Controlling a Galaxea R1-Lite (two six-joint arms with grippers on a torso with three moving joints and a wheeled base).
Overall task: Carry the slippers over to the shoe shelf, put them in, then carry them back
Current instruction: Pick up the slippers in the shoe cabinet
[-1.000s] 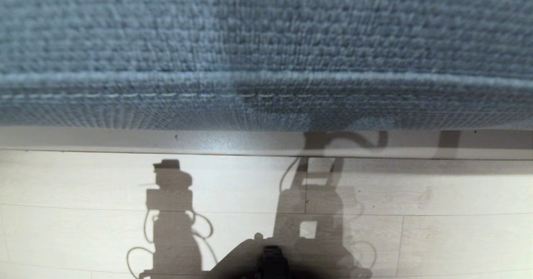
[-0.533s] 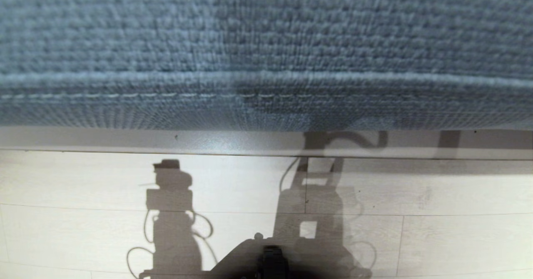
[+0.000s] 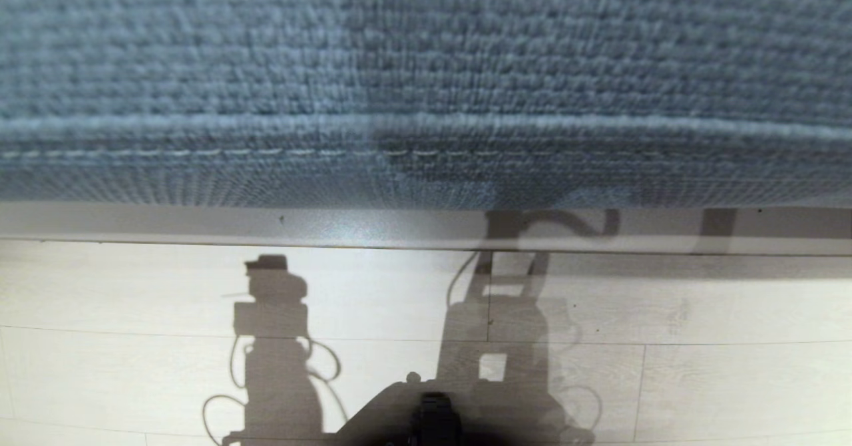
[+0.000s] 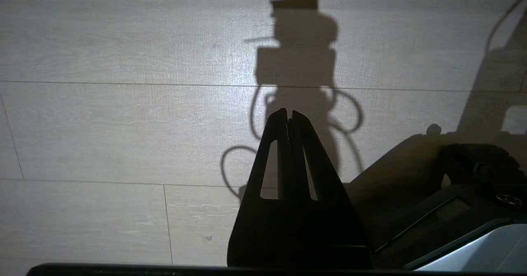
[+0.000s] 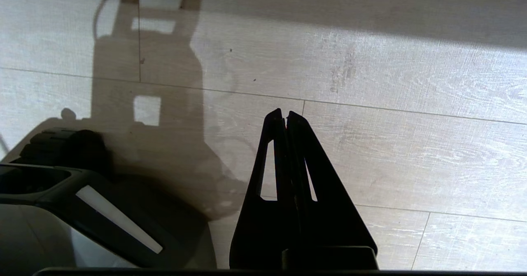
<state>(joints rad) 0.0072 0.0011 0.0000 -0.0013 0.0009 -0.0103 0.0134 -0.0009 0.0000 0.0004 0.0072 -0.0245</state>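
No slippers and no shoe shelf show in any view. My left gripper (image 4: 287,112) hangs over the pale plank floor (image 4: 123,123), shut, with nothing between its fingers. My right gripper (image 5: 285,113) hangs the same way over the floor (image 5: 411,136) on the other side, shut and holding nothing. Neither arm shows in the head view; only their shadows fall on the floor there.
A blue-grey woven upholstered piece (image 3: 426,80) fills the far half of the head view, with a grey base strip (image 3: 200,223) under it. My own base (image 3: 432,413) shows at the near edge, and also beside each gripper (image 4: 473,210) (image 5: 61,193).
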